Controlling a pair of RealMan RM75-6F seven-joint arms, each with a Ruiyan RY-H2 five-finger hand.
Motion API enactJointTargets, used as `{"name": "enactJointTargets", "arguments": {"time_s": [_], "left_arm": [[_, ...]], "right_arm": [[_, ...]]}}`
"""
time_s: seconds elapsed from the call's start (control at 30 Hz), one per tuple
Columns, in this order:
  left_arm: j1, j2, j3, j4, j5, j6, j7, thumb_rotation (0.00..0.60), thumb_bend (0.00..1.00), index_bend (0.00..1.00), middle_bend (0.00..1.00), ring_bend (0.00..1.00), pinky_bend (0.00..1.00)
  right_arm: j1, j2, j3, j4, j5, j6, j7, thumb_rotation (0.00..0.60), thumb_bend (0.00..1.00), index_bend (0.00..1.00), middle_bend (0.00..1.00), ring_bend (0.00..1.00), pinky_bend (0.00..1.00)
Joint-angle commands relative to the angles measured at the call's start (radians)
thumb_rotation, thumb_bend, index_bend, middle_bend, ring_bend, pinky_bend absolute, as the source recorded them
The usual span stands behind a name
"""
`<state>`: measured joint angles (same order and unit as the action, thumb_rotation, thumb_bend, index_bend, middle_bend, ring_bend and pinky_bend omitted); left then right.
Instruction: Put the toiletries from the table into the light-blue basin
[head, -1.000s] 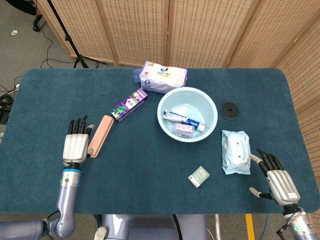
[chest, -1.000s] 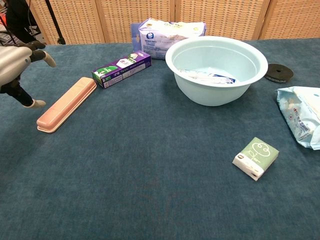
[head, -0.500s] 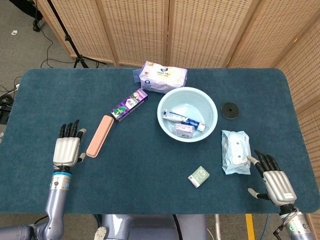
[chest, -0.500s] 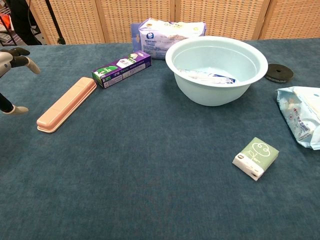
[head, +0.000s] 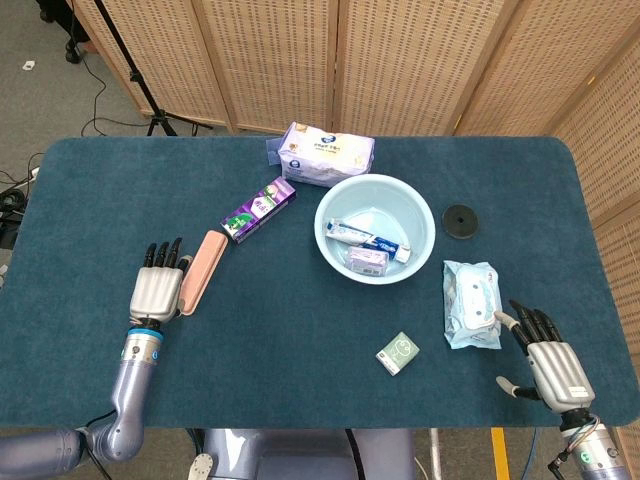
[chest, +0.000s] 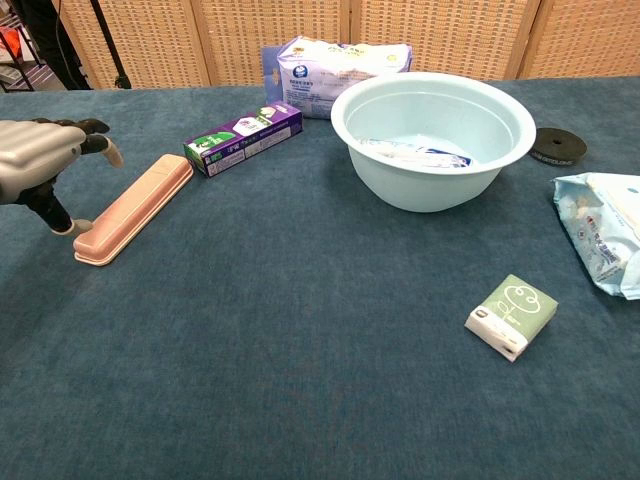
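While the left hand hovers spread and empty just left of the pink case, it should straddle the case's middle before closing. Right of the case sits the light-blue basin; beyond it, the right hand hovers spread, empty.

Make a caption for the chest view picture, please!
Left hand open beside the pink case, with the light-blue basin waiting.
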<state>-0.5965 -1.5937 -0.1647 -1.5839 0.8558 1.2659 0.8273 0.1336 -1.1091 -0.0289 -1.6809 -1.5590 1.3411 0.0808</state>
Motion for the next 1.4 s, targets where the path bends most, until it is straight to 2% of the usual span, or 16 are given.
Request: {"name": "enactJointTargets", "arguments": {"time_s": [0.03, 0.3, 0.63, 1.17, 1.4], "left_arm": [[-0.043, -0.014, -0.024, 0.027, -0.049, -0.054, 0.034, 0.600, 0.26, 0.25, 0.00, 0.00, 0.00], [-0.102, -0.052, -0.044, 0.099, -0.084, -0.119, 0.038, 0.600, 0.26, 0.25, 0.00, 0.00, 0.00], [-0.108, -0.078, -0.002, 0.143, -0.064, -0.133, 0.014, 0.600, 0.26, 0.25, 0.00, 0.00, 0.00], [-0.029, 0.071, 0.081, 0.056, -0.032, -0.093, -0.018, 0.600, 0.27, 0.25, 0.00, 0.00, 0.00], [0.013, 0.135, 0.106, 0.067, -0.018, -0.074, -0.054, 0.600, 0.27, 0.25, 0.00, 0.00, 0.00]], "right_arm": [[0.000, 0.000, -0.001, -0.001, -0.001, 0.000, 0.000, 0.600, 0.21, 0.12, 0.00, 0.00, 0.00], [0.000, 0.001, -0.001, -0.002, -0.002, 0.001, -0.002, 0.600, 0.21, 0.12, 0.00, 0.00, 0.00], [-0.001, 0.001, -0.002, -0.002, -0.003, 0.002, -0.002, 0.600, 0.21, 0.12, 0.00, 0.00, 0.00], [-0.004, -0.003, -0.008, -0.013, -0.020, 0.011, -0.028, 0.600, 0.21, 0.12, 0.00, 0.00, 0.00], [-0.006, -0.005, -0.014, -0.021, -0.032, 0.016, -0.046, 0.600, 0.21, 0.12, 0.00, 0.00, 0.00]]}}
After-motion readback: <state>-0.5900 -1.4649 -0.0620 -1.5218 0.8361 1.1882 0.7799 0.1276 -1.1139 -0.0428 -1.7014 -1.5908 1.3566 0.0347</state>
